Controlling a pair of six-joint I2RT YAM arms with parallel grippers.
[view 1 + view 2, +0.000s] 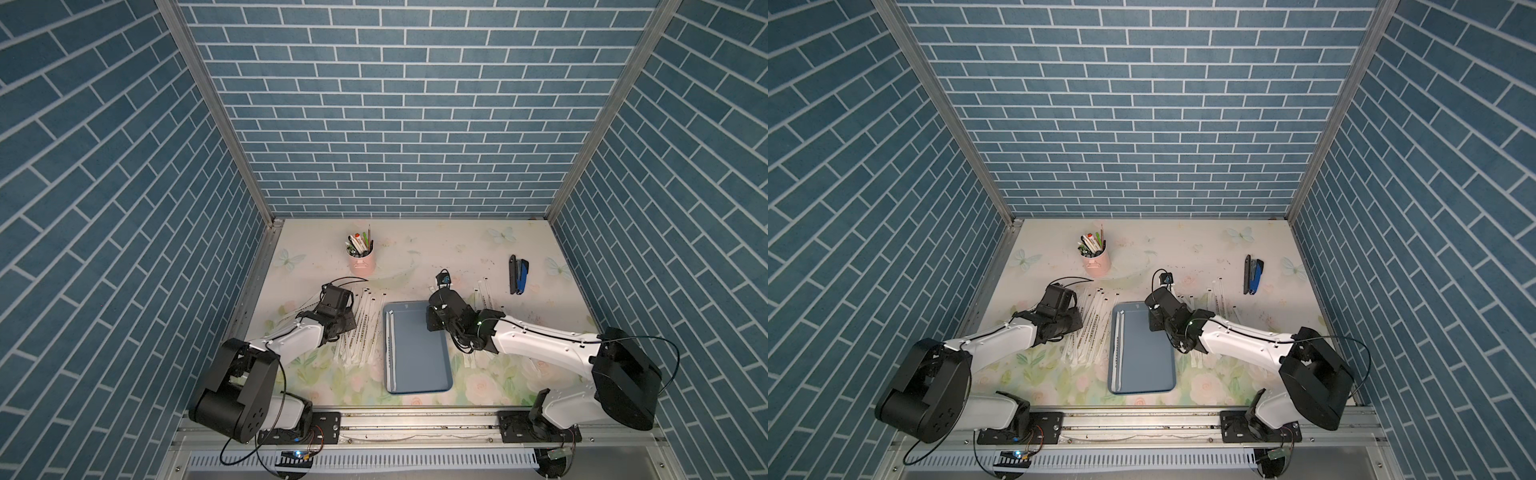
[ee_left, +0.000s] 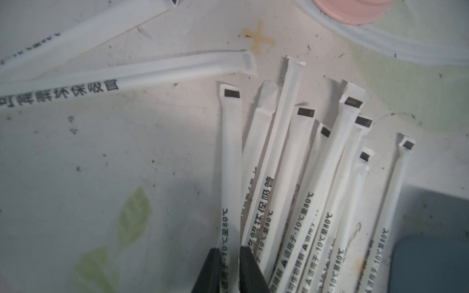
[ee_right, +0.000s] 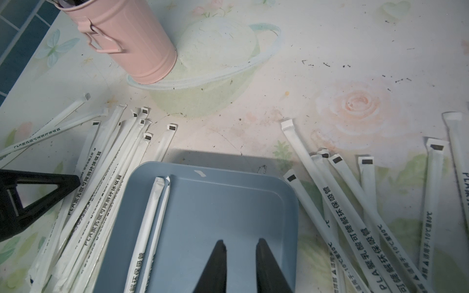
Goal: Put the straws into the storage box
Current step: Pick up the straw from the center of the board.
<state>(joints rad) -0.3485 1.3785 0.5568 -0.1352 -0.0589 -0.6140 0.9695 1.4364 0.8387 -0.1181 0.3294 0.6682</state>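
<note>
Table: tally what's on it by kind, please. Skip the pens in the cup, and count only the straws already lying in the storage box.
storage box: 1
straws in the box: 2
pink cup: 1
stapler: 1
Total: 5
The loose straws overlap too much to count.

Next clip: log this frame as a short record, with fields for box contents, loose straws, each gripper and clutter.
storage box: two straws inside, along one long side
loose straws: piles beside both long sides of the box
left gripper: closing on one straw in its pile
right gripper: open, empty, over the box
clutter: pink cup, stapler
</note>
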